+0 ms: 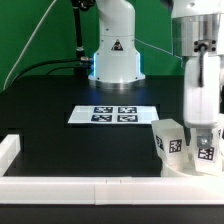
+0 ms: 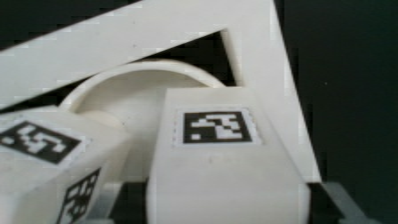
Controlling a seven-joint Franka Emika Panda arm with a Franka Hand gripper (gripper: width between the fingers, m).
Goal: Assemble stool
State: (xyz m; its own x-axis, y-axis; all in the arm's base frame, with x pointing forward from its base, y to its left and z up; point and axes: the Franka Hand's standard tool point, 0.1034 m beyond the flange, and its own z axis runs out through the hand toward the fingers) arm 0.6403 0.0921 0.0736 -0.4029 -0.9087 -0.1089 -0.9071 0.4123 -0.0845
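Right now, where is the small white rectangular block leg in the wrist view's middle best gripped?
Probably its upper end, across the flat side faces, coming down from above: the white block leg stands upright, the round white seat crowds it behind, and a second leg is close beside.

No readable words, brand names or numbers anywhere. On the robot base (image 1: 116,50) there's a small black triangular sign, too small to make out. The marker board (image 1: 113,114) shows four black-and-white square tags. The block legs (image 1: 170,138) carry the same kind of tag, and up close in the wrist view a leg (image 2: 219,150) shows one clearly: pattern only, no letters.
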